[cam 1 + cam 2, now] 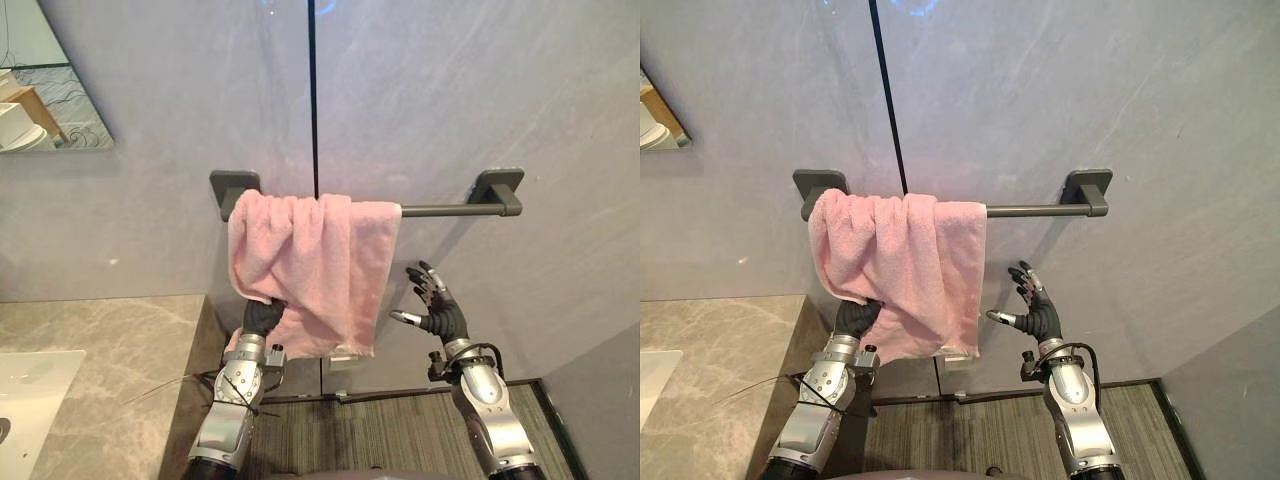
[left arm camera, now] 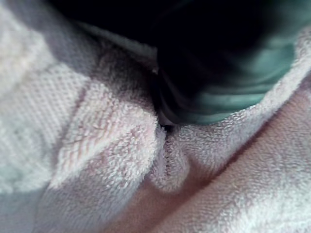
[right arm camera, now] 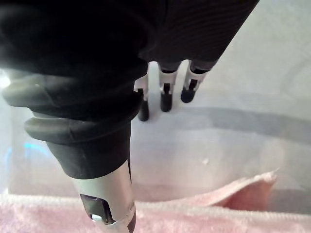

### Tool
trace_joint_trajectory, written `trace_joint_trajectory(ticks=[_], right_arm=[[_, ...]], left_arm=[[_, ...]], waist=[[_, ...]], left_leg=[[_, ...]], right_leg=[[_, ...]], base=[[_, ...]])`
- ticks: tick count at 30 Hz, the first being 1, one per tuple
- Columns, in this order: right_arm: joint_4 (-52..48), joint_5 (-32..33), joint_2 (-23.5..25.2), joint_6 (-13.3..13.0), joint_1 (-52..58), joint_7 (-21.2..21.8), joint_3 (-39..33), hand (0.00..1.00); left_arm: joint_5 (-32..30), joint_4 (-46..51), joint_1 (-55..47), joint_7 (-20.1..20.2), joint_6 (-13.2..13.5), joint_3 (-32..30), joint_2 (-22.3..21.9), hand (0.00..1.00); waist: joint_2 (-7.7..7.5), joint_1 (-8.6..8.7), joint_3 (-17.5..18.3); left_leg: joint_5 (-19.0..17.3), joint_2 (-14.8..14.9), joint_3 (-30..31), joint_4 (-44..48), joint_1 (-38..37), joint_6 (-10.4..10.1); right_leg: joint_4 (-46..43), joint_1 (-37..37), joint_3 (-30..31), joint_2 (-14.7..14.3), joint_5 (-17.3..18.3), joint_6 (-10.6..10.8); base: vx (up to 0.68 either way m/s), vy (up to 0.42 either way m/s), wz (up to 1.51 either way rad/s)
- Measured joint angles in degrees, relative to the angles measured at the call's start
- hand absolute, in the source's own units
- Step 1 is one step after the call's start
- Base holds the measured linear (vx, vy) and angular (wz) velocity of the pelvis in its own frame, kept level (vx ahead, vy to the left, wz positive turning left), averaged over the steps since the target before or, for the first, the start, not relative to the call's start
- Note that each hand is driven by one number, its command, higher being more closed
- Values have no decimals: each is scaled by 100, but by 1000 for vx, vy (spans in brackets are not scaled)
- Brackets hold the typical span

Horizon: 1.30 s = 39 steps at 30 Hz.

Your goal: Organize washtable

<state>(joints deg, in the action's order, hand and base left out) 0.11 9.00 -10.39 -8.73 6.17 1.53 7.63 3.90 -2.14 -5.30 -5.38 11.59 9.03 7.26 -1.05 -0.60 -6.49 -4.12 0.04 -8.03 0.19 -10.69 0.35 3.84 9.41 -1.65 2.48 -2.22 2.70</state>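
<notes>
A pink towel [image 1: 312, 262] hangs bunched over the left half of a dark grey towel bar [image 1: 452, 210] on the grey wall. My left hand [image 1: 262, 316] reaches up to the towel's lower left edge, its fingers buried in the cloth. In the left wrist view a fold of the towel [image 2: 107, 145] is pinched tight against the dark hand. My right hand [image 1: 440, 316] hovers open just right of the towel, below the bare part of the bar, apart from both. In its wrist view the straight fingers [image 3: 166, 97] point at the wall above the towel [image 3: 194, 208].
A marble counter [image 1: 100, 350] with a white sink [image 1: 30, 390] lies at the lower left. A mirror corner [image 1: 40, 90] shows at the upper left. A dark vertical seam [image 1: 312, 90] runs down the wall. Striped flooring [image 1: 380, 430] lies below.
</notes>
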Motion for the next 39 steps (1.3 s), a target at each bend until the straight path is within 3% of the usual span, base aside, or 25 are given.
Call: trace_joint_trajectory(ticks=[15, 16, 21, 32, 39], right_arm=[[222, 446, -120, 3, -899, 264, 1065, 0], [336, 450, -111, 3, -1003, 276, 1173, 100], [694, 450, 23, 12, -1357, 390, 1548, 100], [974, 439, 158, 13, -1449, 411, 1608, 100], [915, 438, 335, 8, -1137, 323, 873, 100]], left_arm=[[199, 183, 22, -2, 15, 363, -32, 100], [208, 181, 23, -3, 16, 406, -31, 100], [227, 176, 25, -13, 16, 446, -33, 100], [229, 163, 28, -95, 16, 447, -25, 100], [229, 164, 28, -90, 14, 426, -50, 100]], waist=[[-9, 11, 7], [-15, -2, 13], [-22, -24, 16], [-155, -30, 100], [-153, -28, 99]], left_leg=[[49, -21, 290, 48, 92, 28], [77, -22, 311, 33, 93, 25], [121, -21, 339, -19, 92, 19], [123, -29, 339, -19, 96, 21], [123, -37, 332, -43, 75, 23]], right_leg=[[-35, 41, -278, 73, 27, 1], [-32, 43, -301, 73, 27, -1], [-27, 39, -324, 69, 25, -5], [-29, 41, -326, 71, 25, -5], [-43, 38, -325, 73, 31, -6]], base=[[-28, -10, 10], [-17, -20, 13], [-15, -10, 4], [0, 0, 0], [0, 0, 0]])
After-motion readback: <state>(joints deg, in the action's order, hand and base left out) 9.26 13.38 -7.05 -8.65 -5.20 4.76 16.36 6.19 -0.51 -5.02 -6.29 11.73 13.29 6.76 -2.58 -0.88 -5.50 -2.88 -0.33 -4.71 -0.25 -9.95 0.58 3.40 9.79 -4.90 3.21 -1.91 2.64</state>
